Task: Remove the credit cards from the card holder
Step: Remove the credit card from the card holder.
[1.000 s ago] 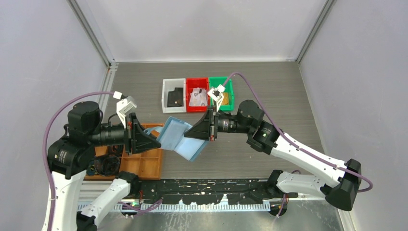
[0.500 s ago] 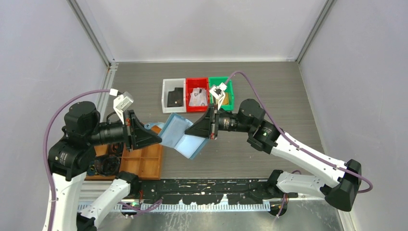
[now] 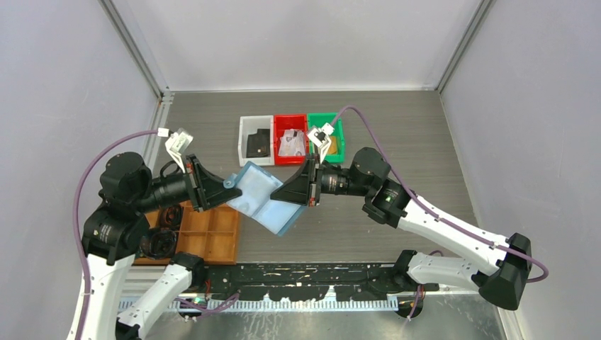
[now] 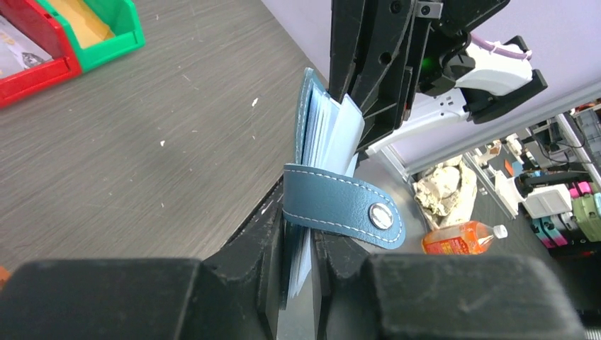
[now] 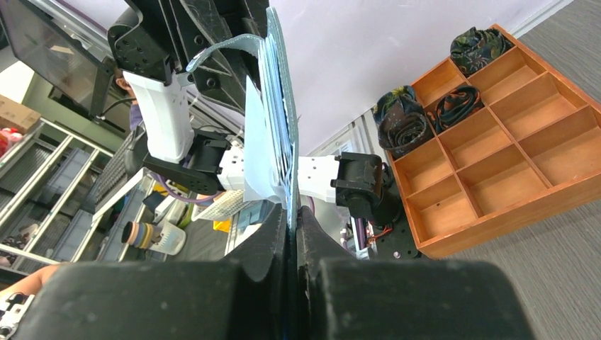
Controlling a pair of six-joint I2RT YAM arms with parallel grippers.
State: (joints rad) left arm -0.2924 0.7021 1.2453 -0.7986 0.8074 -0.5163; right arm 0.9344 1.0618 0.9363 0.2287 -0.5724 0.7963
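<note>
The light blue card holder (image 3: 259, 197) hangs above the table between my two grippers, spread open. My left gripper (image 3: 228, 187) is part open around its left edge. In the left wrist view (image 4: 301, 241) the pale inner leaves (image 4: 333, 134) sit between the fingers, and the snap tab (image 4: 344, 212) drapes over them. My right gripper (image 3: 280, 198) is shut on the right flap, pinching the thin edge (image 5: 290, 212). I cannot tell cards from pockets inside the holder (image 5: 278, 106). Loose things lie in the back bins: a black one (image 3: 259, 145), a white one (image 3: 290, 143), a gold one (image 3: 332, 144).
White (image 3: 246, 127), red (image 3: 286, 122) and green (image 3: 339, 127) bins stand in a row at the back. An orange-brown compartment tray (image 3: 216, 241) sits at the near left, with dark rolled items (image 5: 404, 120) in its cells. Grey walls close the sides and back.
My left gripper has swung toward the back, taking the holder's left edge with it, and the tab now shows at its fingers. The right gripper has hardly moved.
</note>
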